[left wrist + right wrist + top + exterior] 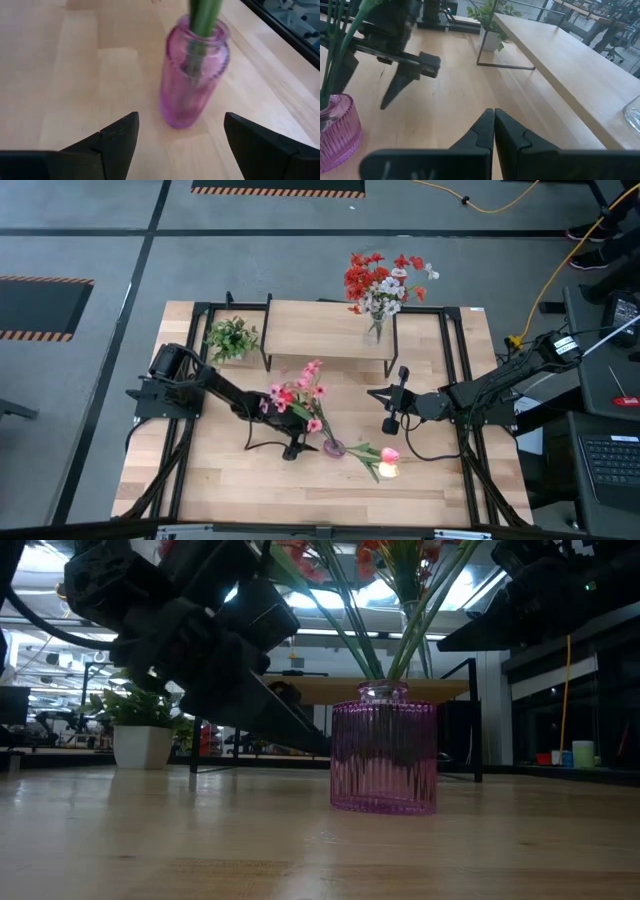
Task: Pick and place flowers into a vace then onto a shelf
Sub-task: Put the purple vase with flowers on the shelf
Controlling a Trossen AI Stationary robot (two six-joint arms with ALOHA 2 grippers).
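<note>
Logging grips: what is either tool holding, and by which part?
Nothing. Left tool open short of the pink vase; right tool shut, empty.

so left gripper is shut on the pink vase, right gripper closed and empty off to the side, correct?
Not quite. The left gripper is open, its fingers standing apart short of the pink vase, as the left wrist view shows. The right gripper is indeed closed and empty, off to the side.

Pink-bloomed flowers (300,395) stand with green stems in a ribbed pink glass vase (384,747) on the table. A red-and-white bouquet (383,283) sits in a clear vase on the light-wood shelf (315,328) behind.
</note>
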